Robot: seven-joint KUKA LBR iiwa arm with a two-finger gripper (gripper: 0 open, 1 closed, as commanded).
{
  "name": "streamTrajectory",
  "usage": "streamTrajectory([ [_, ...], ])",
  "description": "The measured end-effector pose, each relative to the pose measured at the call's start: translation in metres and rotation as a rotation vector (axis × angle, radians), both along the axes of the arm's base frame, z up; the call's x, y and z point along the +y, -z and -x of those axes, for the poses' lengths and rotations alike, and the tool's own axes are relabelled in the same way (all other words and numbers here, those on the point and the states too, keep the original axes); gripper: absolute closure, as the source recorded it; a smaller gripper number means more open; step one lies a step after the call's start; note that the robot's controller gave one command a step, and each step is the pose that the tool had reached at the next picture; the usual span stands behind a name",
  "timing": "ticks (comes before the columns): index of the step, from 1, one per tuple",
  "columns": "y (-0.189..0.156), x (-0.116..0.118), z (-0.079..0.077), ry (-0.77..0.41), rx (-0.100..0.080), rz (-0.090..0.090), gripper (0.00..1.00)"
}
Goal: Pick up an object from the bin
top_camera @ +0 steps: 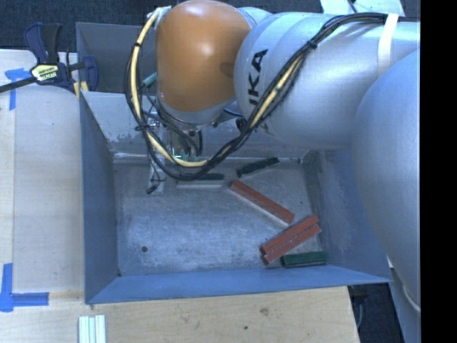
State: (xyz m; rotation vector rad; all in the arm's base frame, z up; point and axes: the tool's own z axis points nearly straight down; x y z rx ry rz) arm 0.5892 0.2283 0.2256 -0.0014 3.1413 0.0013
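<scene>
My gripper [186,141] hangs under the arm's wrist at the back left of the bin, low near the floor by the back wall. Just below and right of it lies a thin dark flat strip [201,183] on the bin floor. A dark green pen-like stick [257,166] lies to the right along the back wall. A reddish-brown bar [260,200] lies slantwise further right, apart from the gripper.
A second reddish-brown bar [290,238] and a short dark green block [303,260] lie at the front right corner. The arm's bulk covers the bin's right side and back. The bin's walls slope inward.
</scene>
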Motion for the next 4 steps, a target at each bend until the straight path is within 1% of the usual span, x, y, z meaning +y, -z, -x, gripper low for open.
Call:
streamTrajectory([
  [1, 0.040, -0.091, -0.030, -0.081, 0.001, 0.006, 0.00],
  [2, 0.148, -0.131, -0.009, -0.010, 0.006, 0.003, 0.00],
  [3, 0.143, -0.128, -0.012, -0.012, -0.003, 0.000, 1.00],
  [4, 0.002, -0.165, 0.003, -0.045, -0.011, 0.001, 1.00],
])
